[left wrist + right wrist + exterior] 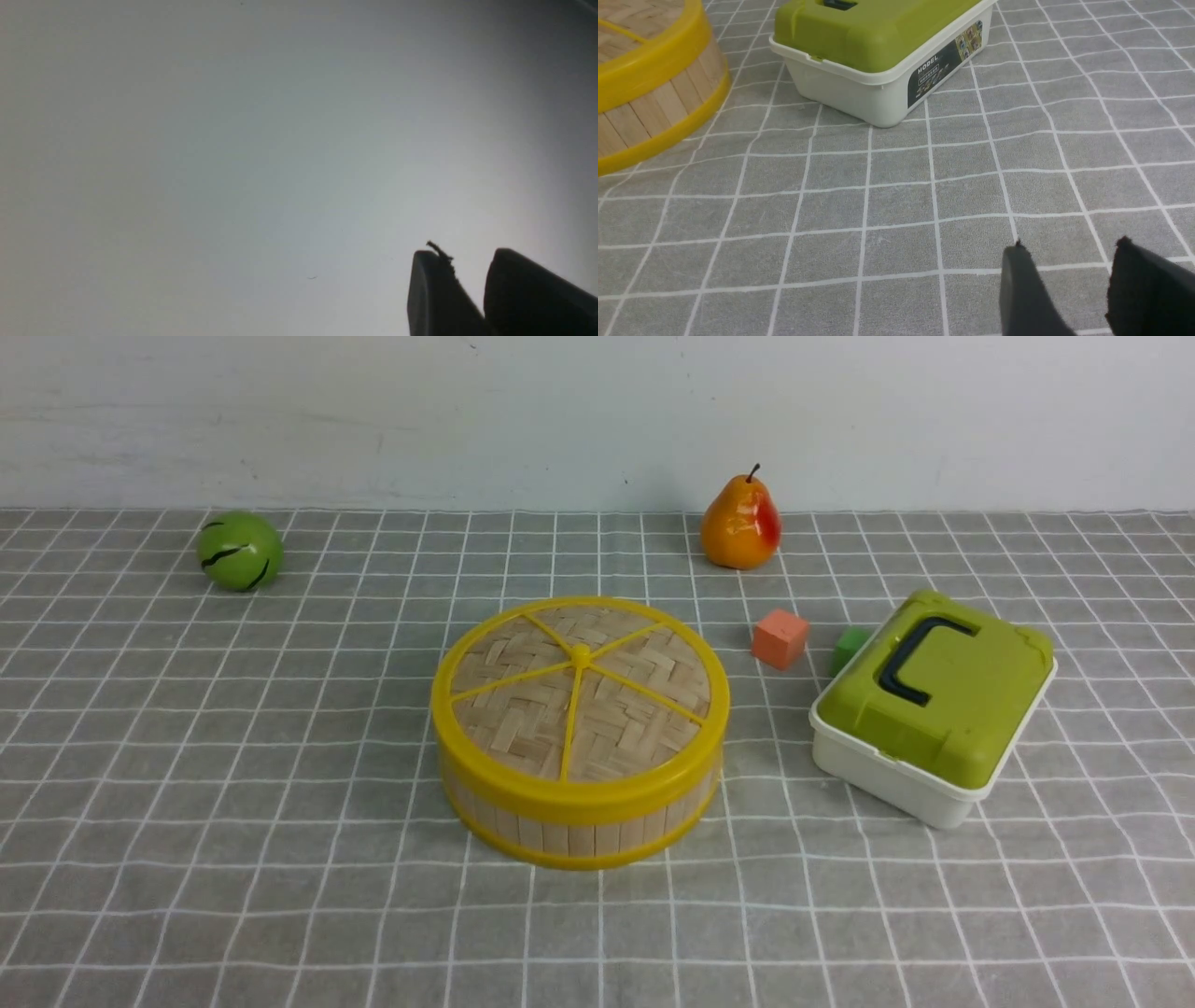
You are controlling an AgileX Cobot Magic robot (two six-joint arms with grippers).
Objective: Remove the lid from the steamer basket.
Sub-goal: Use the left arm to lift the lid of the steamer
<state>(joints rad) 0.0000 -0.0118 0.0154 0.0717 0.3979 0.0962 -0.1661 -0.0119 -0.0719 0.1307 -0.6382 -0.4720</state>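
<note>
The steamer basket [579, 835] stands at the middle of the checked cloth, with pale slat walls and yellow rims. The lid [579, 691], woven bamboo with a yellow rim and spokes, sits flat on top of it. Neither gripper shows in the front view. In the right wrist view my right gripper [1071, 245] is open and empty, low over bare cloth, with the basket [658, 102] and the lid's rim [644, 70] far off at the picture's edge. In the left wrist view my left gripper [467, 261] is slightly open and empty against a blank grey surface.
A white box with a green lid [934, 700] stands right of the basket and also shows in the right wrist view [878, 46]. An orange cube [780, 637] and a green cube [850, 647] lie between them. A pear [740, 523] and a green ball [239, 551] sit at the back.
</note>
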